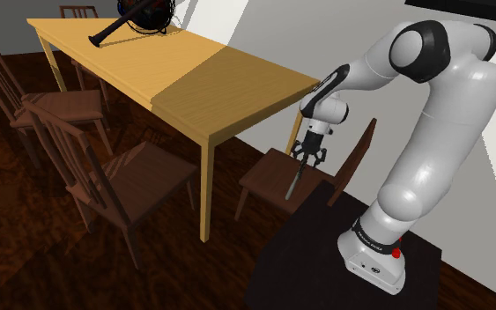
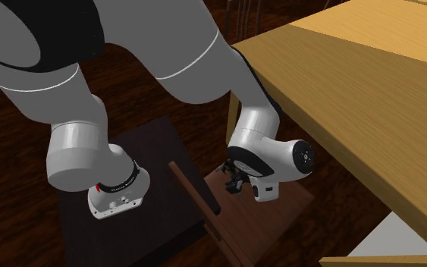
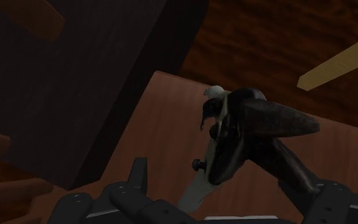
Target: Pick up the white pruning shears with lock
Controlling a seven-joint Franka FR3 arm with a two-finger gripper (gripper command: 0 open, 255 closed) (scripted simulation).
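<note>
The pruning shears (image 3: 234, 137) have dark handles and a pale grey head and blade. They lie on a brown chair seat below the open black fingers of my gripper (image 3: 219, 173), one handle sticking out to the side. In the shoulder view the gripper (image 1: 308, 158) hangs beside the table's near corner, and the shears (image 1: 295, 182) lie beneath it as a thin bar on the brown chair seat (image 1: 268, 176). The second exterior view has the gripper (image 2: 233, 180) low over that same seat (image 2: 268, 224), next to the chair's back rail.
A long wooden table (image 1: 193, 84) runs up and left from the gripper, with a black fan-like object (image 1: 140, 18) at its far end. Brown chairs (image 1: 136, 176) stand along the table's left side. The dark stand (image 1: 325, 255) sits right beside the chair.
</note>
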